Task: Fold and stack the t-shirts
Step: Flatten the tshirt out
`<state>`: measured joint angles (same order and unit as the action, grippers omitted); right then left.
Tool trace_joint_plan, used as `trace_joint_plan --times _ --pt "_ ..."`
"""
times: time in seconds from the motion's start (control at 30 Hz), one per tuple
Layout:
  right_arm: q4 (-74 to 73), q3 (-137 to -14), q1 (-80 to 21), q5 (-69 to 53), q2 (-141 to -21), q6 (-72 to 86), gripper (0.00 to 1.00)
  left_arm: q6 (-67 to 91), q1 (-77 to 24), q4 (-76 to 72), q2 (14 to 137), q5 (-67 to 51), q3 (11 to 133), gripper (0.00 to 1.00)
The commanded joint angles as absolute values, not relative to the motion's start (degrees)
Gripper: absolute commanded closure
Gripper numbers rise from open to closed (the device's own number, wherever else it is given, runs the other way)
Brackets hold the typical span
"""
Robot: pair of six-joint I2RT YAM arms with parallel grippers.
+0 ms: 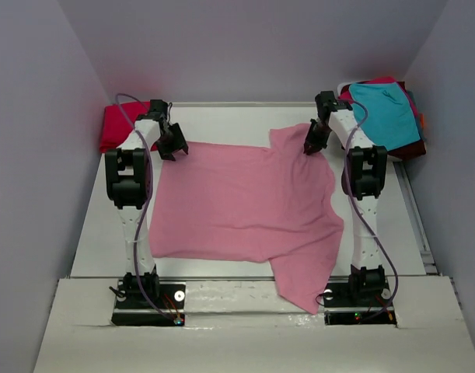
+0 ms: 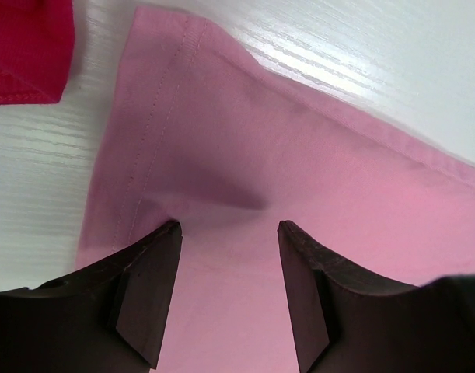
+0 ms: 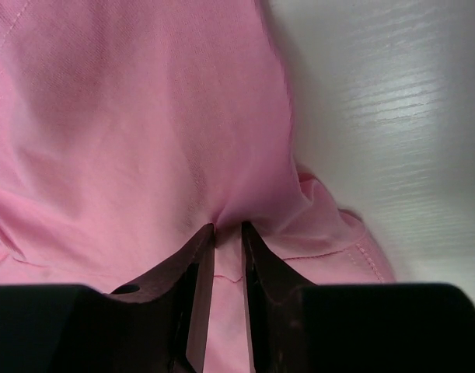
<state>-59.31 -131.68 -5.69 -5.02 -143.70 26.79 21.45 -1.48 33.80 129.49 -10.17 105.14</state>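
The near sleeve of the light pink t-shirt is draping over the near edge of the counter, just beside the right arm's base. The rest of the tee is lying spread flat across the middle of the counter, its far sleeve reaching toward the right jaws. The right jaws are pinching almost closed on a gathered fold of that pink cloth, the fabric bunching up between their tips. The left jaws are standing wide apart over the shirt's far-left hem corner, gripping nothing. Their tips seem to be resting on the cloth, though the wrist view is not making contact certain. A crimson red t-shirt is lying just beyond that corner, apart from the pink hem. At the far right, a teal t-shirt is sitting on top of a maroon t-shirt.
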Motion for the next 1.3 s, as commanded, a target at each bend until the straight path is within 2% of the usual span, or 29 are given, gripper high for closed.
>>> trace_joint_plan --times 0.0,0.3,0.5,0.83,1.0,1.03,1.13,1.17,1.27 --pt "-59.77 -134.65 -6.15 -4.75 -146.68 25.93 0.76 20.92 -1.67 37.45 133.15 -8.44 107.31 0.34" --pt "-56.87 -141.23 -6.15 -2.46 -152.49 24.43 0.76 21.71 -1.67 34.54 138.95 -8.00 111.53 0.34" --pt "-53.88 -145.10 -3.96 -4.66 -155.21 25.40 0.75 22.94 -1.67 34.54 142.28 -8.44 119.68 0.34" --pt "-46.15 -148.80 -0.71 -4.57 -155.74 24.43 0.66 26.98 -1.67 29.19 144.05 -11.86 124.54 0.33" --pt "-43.59 -148.19 -0.09 -7.12 -154.96 24.61 0.55 27.95 -1.67 25.50 142.83 -12.39 124.46 0.32" --pt "-42.55 -147.40 -0.09 -7.47 -153.39 24.35 0.49 28.04 -1.67 24.53 142.13 -12.31 123.15 0.32" --pt "-41.31 -143.45 -0.09 -8.00 -150.21 23.73 0.39 27.95 -1.67 19.70 138.70 -11.95 118.66 0.30" --pt "-41.22 -143.00 -0.09 -8.09 -148.38 23.56 0.33 27.78 -1.67 18.73 138.00 -11.78 117.61 0.29" --pt "-43.23 -142.91 -0.09 -8.88 -145.39 23.55 0.27 27.07 -2.28 16.36 134.58 -11.51 115.76 0.29"
